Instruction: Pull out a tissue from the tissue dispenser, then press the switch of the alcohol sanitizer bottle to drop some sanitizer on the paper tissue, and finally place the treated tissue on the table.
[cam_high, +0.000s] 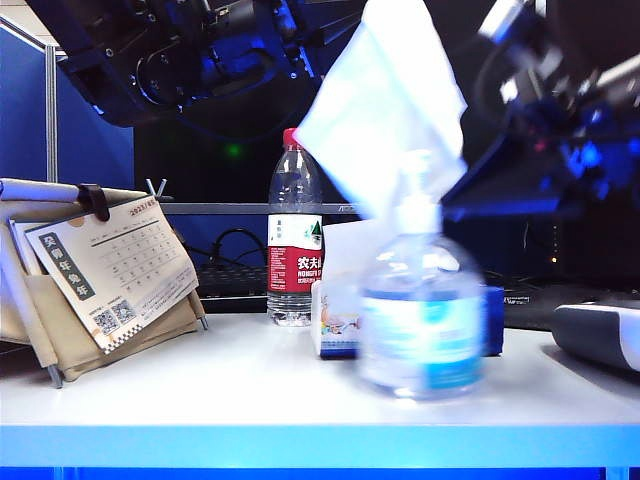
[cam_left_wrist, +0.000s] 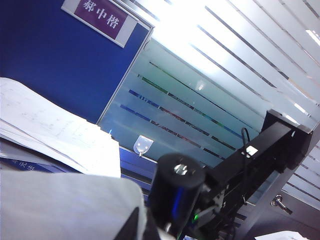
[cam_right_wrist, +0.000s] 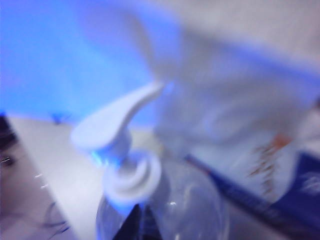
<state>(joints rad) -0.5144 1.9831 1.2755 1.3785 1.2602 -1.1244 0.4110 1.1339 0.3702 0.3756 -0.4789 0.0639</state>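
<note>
The white tissue (cam_high: 385, 100) hangs in the air over the alcohol sanitizer bottle (cam_high: 420, 320), with its lower edge by the white pump switch (cam_high: 415, 205). My left gripper (cam_left_wrist: 141, 220) is shut on the tissue (cam_left_wrist: 65, 205); in the exterior view it is above the frame. My right gripper (cam_right_wrist: 142, 215) is shut and holds nothing. Its tips sit just behind the collar of the switch (cam_right_wrist: 117, 125), over the bottle's shoulder (cam_right_wrist: 175, 210). The blue tissue dispenser (cam_high: 335, 325) stands on the table (cam_high: 200, 400) right behind the bottle. The tissue (cam_right_wrist: 235, 115) hangs in front of the nozzle.
A tall red-capped water bottle (cam_high: 295, 240) stands behind the dispenser. A desk calendar (cam_high: 110, 270) on its stand fills the table's left. A white and dark object (cam_high: 600, 335) lies at the right edge. The right arm (cam_high: 530, 160) reaches in from the upper right.
</note>
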